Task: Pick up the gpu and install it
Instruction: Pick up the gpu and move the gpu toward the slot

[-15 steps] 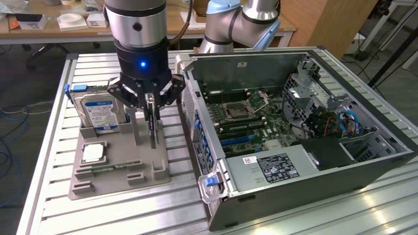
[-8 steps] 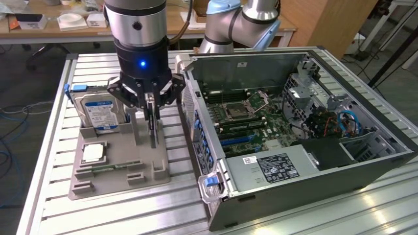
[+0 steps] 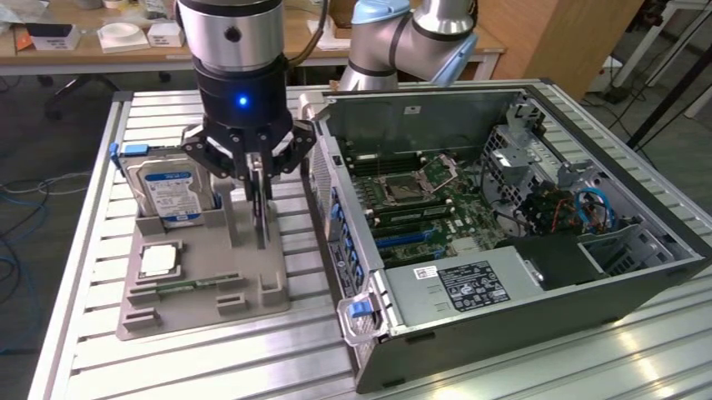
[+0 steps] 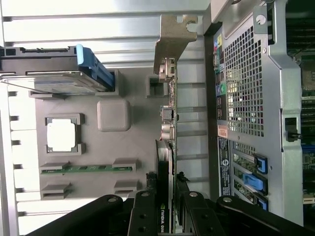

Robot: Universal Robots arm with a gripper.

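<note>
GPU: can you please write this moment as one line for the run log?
gripper: shut on gpu | gpu: upright, edge-on, at gray holder tray | computer case: open, gpu not yet inside

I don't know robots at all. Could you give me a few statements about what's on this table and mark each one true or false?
1. The gripper is closed on the gpu, which stands on edge. True.
2. The gpu is already plugged in inside the computer case. False: it is outside the case, over the grey tray.
3. A hard drive stands upright in the grey tray. True.
4. The computer case is shut on all sides. False: its side is open and the motherboard is in plain sight.
5. The grey tray sits on the exterior view's right of the case. False: it sits on the exterior view's left.
</note>
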